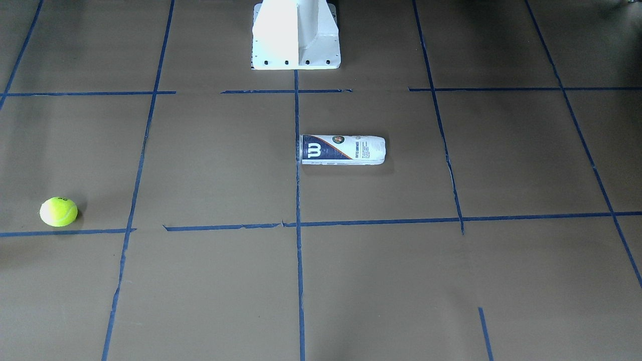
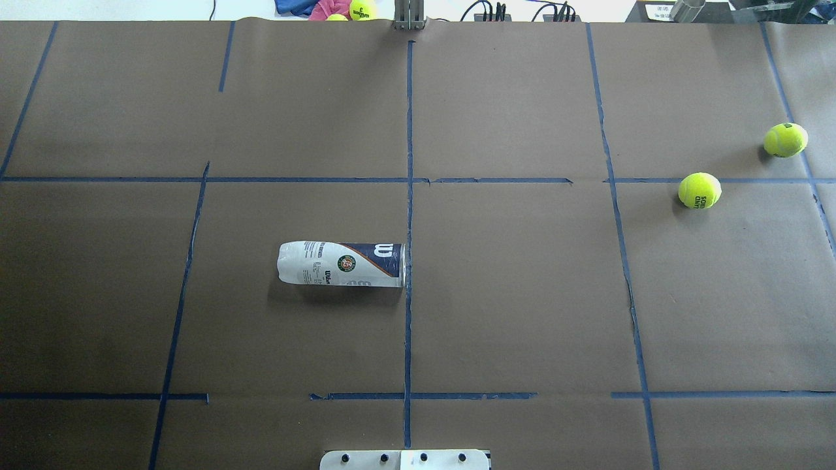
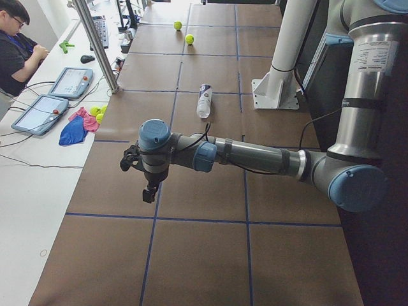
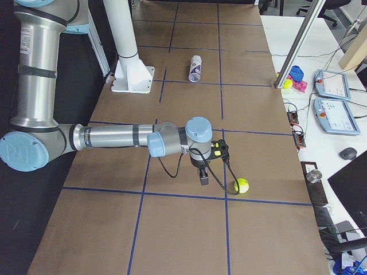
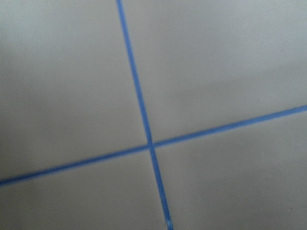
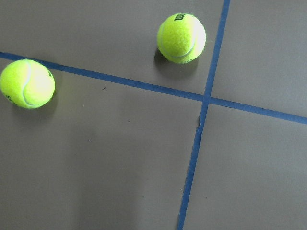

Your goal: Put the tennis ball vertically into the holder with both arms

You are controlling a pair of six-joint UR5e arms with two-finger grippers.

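The holder lies on its side near the table's middle, open end toward the centre tape line; it also shows in the front view. Two tennis balls rest at the far right of the table. The right wrist view looks down on both balls. My right gripper hangs above the table close to them, one ball just beside it. My left gripper hangs over bare paper far left of the holder. I cannot tell whether either gripper is open.
Blue tape lines divide the brown paper. The white pedestal stands at the robot's edge. Spare balls and cloths lie past the far edge. An operator sits by tablets beyond it. A metal post stands there.
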